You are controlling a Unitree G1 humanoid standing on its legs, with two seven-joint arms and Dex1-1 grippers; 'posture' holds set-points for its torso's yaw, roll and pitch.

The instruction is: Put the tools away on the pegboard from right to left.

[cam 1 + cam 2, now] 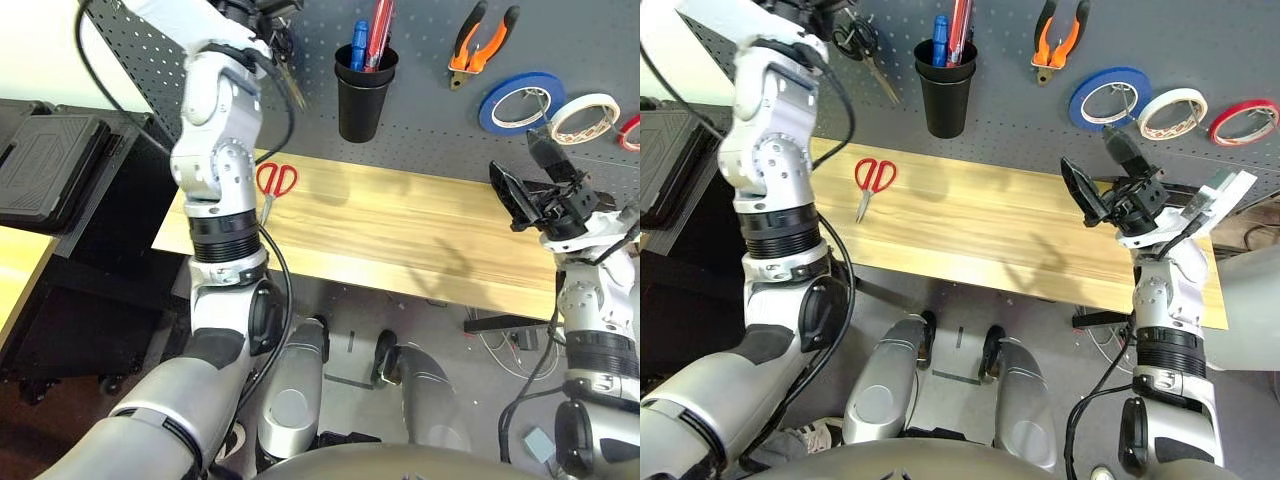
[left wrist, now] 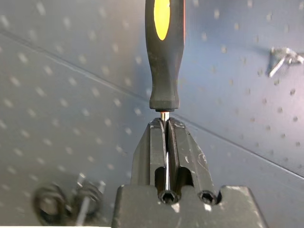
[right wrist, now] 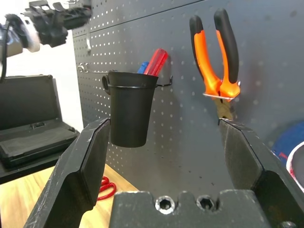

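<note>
Yellow-and-black screwdriver (image 2: 164, 52) in left hand (image 2: 166, 137)

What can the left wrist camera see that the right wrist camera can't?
Left wrist view: the left gripper, jaws shut on the thin metal shaft of the yellow-and-black-handled screwdriver.

Right wrist view: the right gripper with jaws wide open, the black cup, the orange-and-black-handled pliers on their hook, and the red-handled scissors.

Both: the dark grey pegboard.

Head cameras overlook the table (image 1: 400, 230); both wrist cameras closely face the pegboard (image 3: 180, 118).
</note>
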